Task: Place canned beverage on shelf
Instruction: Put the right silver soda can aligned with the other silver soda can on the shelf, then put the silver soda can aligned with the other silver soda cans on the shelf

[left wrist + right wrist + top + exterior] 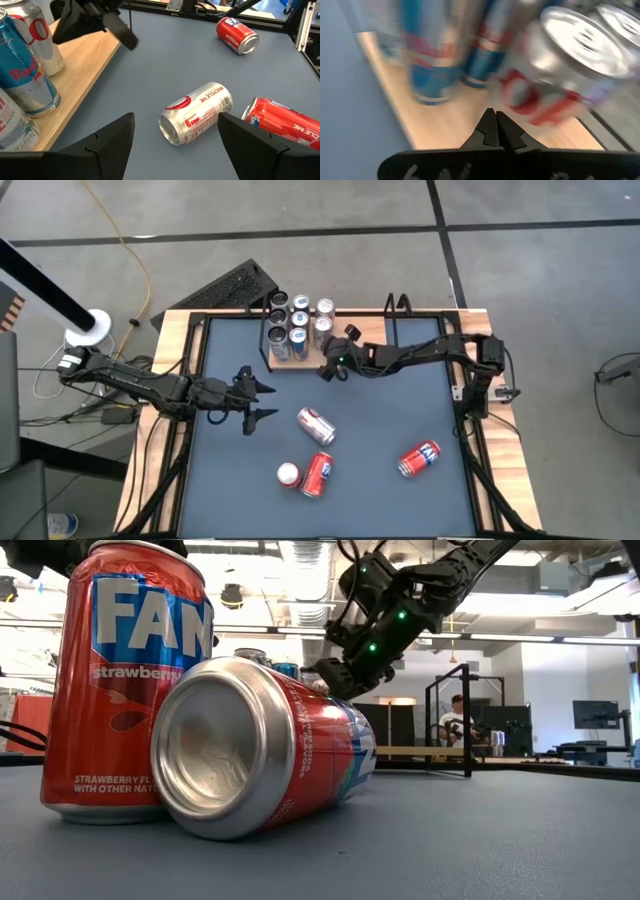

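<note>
- We hold left gripper [262, 399] part-open, empty; silver can [315, 425] lies just ahead, on its side.
- Right gripper [327, 370] shut, empty, beside shelf [296, 360].
- Risk: round can rolls away as fingers close, or nudges red can [318, 474] nearby.

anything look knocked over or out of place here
Three cans lie on their sides on the mat: a silver can, a red can beside an upright can, and another red can farther right. The cans on the shelf stand upright.
</note>
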Tool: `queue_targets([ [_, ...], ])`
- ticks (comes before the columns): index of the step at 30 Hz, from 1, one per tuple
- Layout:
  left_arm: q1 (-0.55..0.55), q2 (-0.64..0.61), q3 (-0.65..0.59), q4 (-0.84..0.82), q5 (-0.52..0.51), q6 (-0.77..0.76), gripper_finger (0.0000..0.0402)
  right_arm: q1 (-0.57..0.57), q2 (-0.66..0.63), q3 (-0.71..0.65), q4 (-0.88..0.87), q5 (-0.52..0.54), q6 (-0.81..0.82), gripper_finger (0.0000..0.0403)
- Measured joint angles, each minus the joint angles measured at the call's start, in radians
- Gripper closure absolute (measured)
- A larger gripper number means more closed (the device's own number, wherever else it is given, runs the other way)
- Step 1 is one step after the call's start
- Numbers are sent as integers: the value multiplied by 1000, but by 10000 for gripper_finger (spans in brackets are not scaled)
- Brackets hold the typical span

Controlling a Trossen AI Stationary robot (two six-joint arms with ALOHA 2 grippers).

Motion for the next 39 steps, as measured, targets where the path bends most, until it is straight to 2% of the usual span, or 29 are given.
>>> queue_targets([
  [10,0,0,0,0,-1,4,127,-15,0,0,71,-22,-39,403],
  [20,0,0,0,0,-1,4,127,-32,0,0,69,-19,-22,403],
  [26,0,0,0,0,7,-8,127,1,-4,0,48,-20,-13,403],
  [30,0,0,0,0,18,-11,127,59,-49,0,-75,-36,13,403],
  [35,0,0,0,0,40,-11,127,175,-200,0,-353,-56,103,403],
  [39,8,0,0,3,57,-6,127,259,-332,0,-447,-183,186,398],
])
